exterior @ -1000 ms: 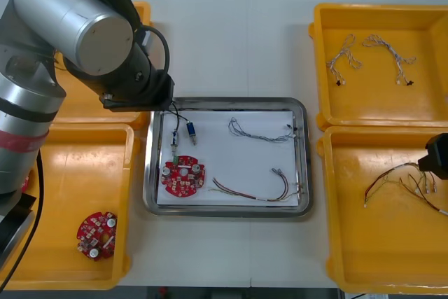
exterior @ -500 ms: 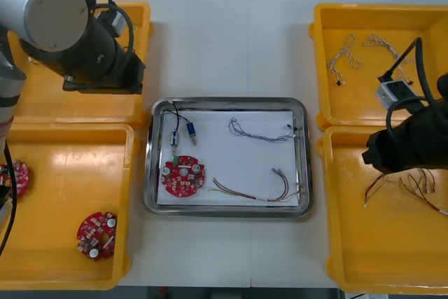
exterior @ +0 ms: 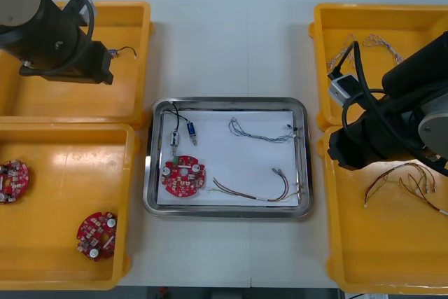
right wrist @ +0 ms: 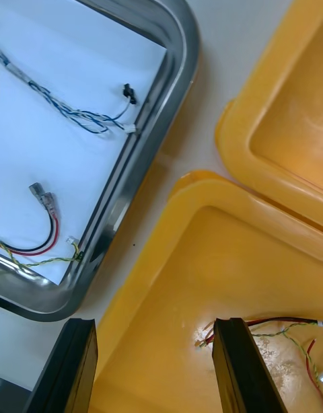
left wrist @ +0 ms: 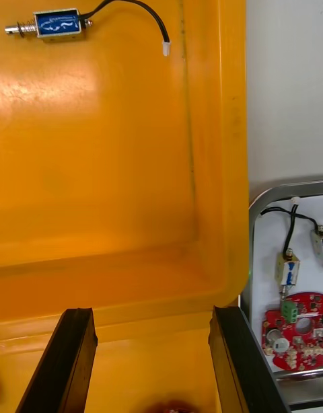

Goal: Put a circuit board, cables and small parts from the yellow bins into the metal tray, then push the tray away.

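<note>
Because the metal tray (exterior: 227,103) sits in the middle of the table (exterior: 224,40), with two yellow bins (exterior: 70,166) at each side, it is easy to reach. I count four bins. Inside the tray lie one red circuit board (exterior: 184,176) at 8 o'clock, two small metal parts (exterior: 190,131) with black cables (exterior: 175,111) at 10 o'clock, one blue and white cable (exterior: 260,129) at 1 o'clock and one red and yellow cable (exterior: 255,192) at 5 o'clock. The black cables cross, so they could get tangled. Two spare boards (exterior: 96,233) wait in the bin at 8 o'clock. The left gripper (left wrist: 151,312) hangs over the bin at 10 o'clock, fingers apart, holding nothing; one small part (left wrist: 57,23) lies there. The right gripper (right wrist: 155,322) hangs over the bin at 4 o'clock, just beside the tray, fingers apart and empty too. I think the filling is done, so empty grippers make sense: the push comes next.
</note>
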You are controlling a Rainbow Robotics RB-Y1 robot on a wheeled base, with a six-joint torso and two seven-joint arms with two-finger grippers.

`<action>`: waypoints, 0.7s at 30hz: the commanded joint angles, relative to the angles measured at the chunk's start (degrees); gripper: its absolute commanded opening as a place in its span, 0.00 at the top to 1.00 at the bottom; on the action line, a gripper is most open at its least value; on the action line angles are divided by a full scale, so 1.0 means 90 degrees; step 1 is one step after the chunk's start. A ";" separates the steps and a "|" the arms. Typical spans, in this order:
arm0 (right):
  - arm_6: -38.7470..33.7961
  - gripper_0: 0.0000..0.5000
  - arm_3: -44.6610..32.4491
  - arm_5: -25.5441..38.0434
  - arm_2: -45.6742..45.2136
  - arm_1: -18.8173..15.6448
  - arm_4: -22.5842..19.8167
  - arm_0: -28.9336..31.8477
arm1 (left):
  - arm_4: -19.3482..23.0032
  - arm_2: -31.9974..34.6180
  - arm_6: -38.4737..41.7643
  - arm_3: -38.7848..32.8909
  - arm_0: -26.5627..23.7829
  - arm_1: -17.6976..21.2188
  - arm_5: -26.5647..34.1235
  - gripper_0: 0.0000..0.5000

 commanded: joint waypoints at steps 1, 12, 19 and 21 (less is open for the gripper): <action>0.0492 0.00 -0.0042 0.0047 0.0534 -0.0068 0.0040 -0.0569 | -0.0044 0.0316 -0.0856 -0.0078 0.0053 0.0443 0.0044 0.00; 0.0756 0.00 -0.0042 0.0008 0.1501 0.0186 0.0254 -0.0969 | -0.0005 0.0687 -0.1335 -0.0117 0.0394 0.0599 0.0044 0.00; 0.1078 0.00 0.0232 -0.0061 0.2175 0.0811 0.0577 -0.1340 | 0.0014 0.0804 -0.1403 -0.0176 0.0521 0.0677 0.0044 0.00; 0.1381 0.00 0.0368 -0.0149 0.2312 0.0997 0.0586 -0.1457 | 0.0034 0.0843 -0.1384 -0.0176 0.0580 0.0706 0.0044 0.00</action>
